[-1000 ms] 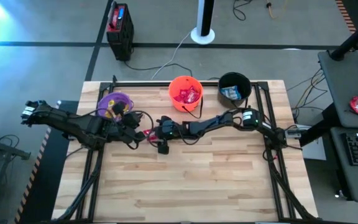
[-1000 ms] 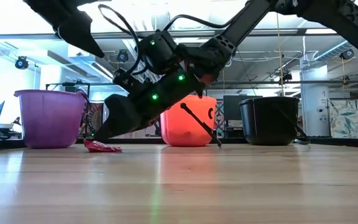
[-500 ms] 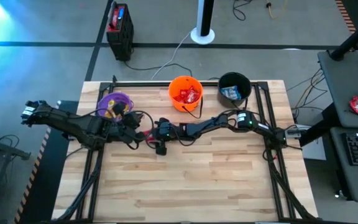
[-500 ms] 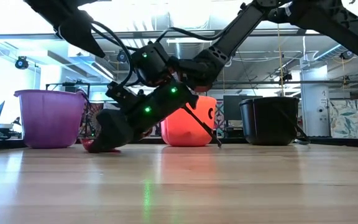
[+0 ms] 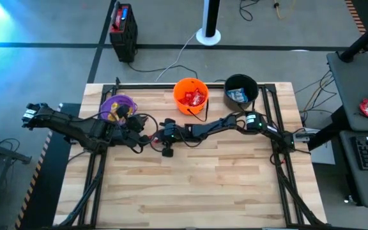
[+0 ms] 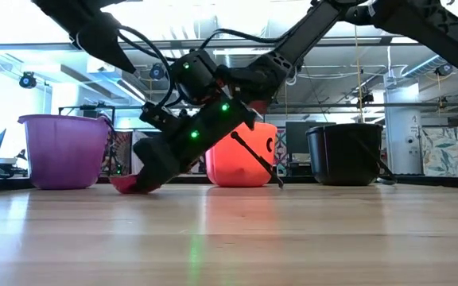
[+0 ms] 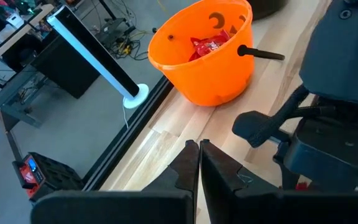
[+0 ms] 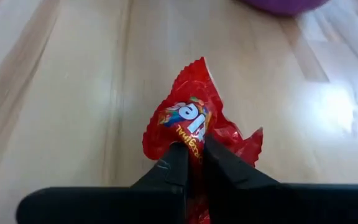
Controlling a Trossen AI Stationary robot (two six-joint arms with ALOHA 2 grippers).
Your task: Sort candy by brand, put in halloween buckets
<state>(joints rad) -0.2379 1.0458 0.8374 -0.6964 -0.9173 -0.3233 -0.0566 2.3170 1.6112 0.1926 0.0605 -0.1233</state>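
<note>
Now right gripper (image 8: 191, 158) jaws pinching red candy packet (image 8: 194, 127) on table (image 8: 61, 106), left gripper (image 7: 199, 163) jaws clenched empty

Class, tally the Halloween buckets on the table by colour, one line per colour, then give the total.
Purple bucket: 1
Orange bucket: 1
Black bucket: 1
Total: 3 buckets
</note>
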